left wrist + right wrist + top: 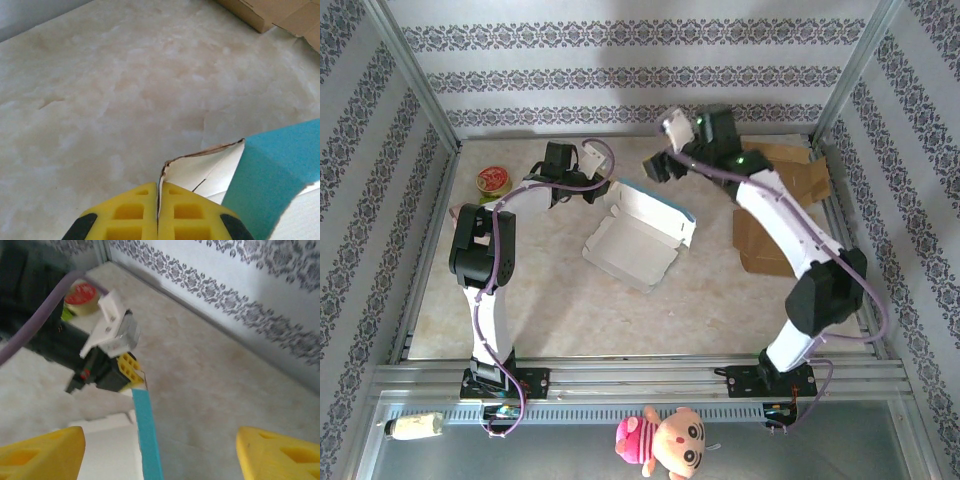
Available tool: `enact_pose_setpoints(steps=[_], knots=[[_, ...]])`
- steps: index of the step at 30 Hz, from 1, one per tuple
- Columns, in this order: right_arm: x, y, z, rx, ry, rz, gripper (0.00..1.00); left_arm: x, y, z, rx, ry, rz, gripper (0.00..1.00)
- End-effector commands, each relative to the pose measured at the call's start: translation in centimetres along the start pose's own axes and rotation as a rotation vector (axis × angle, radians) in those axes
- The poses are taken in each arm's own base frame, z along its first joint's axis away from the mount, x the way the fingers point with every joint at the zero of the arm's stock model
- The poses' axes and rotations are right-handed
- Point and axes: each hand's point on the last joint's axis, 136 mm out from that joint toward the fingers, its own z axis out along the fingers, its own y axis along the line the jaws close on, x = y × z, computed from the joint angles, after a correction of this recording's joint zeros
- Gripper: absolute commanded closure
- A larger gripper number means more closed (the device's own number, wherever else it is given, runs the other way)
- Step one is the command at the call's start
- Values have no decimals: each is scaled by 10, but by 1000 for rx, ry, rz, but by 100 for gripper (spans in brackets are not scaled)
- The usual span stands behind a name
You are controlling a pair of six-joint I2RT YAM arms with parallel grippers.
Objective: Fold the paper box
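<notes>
Left jaws clamped on a flap [200, 167] of the box [635, 245], right jaws wide and empty, so a hard tug may tear it

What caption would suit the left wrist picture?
Left pincer shut on a flap of the paper box, over the table.

A pale, marble-patterned table [570, 300] carries a red-and-green roll of tape [494, 181] near its far left corner. Flattened brown cardboard pieces [765, 250] lie along its right side. Below its near edge lies a pink-and-yellow plush doll [670, 443]. Off the table's near left corner lies a small pale cylinder [415, 427], perhaps a bottle.
</notes>
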Motion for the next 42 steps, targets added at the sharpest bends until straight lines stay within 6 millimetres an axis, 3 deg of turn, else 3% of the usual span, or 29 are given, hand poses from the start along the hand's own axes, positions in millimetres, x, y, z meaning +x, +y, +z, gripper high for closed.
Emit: enact_pose_setpoints(steps=[1, 10, 16, 32, 42], knots=[[64, 28, 21, -310, 260, 437, 24, -23, -11, -14, 37, -82, 103, 100], [120, 31, 51, -423, 430, 568, 29, -19, -15, -17, 41, -77, 106, 100], [138, 30, 58, -377, 480, 549, 41, -19, -15, -18, 39, -66, 100, 100], [144, 16, 63, -153, 486, 322, 66, -32, -21, -27, 48, -109, 39, 100], [132, 1, 64, 39, 437, 178, 69, -50, -24, -38, 59, -159, -210, 100]])
